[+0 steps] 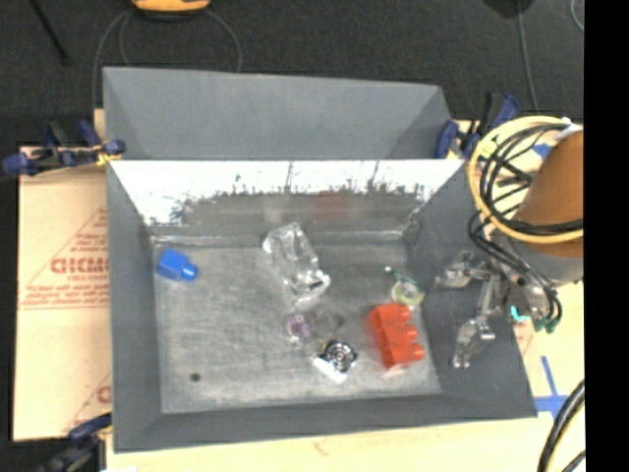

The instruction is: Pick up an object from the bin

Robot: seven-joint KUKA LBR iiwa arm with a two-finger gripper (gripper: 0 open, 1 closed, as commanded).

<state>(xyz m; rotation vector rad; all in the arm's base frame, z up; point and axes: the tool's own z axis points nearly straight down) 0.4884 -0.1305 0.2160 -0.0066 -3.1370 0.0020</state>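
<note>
My gripper (461, 311) hangs over the bin's right sloping wall, its two fingers spread open with nothing between them. Just to its left on the bin floor lies a red toy block (396, 336). A small pale green and white ring-like piece (406, 291) sits right above the block, close to the upper finger. Further left along the front lies a small white and black round thing (335, 358).
A crumpled clear plastic piece (295, 259) lies mid-bin, with a small clear purplish bit (300, 325) below it. A blue block (177, 265) rests at the far left. The arm with its orange cover and cables stands over the bin's right rim.
</note>
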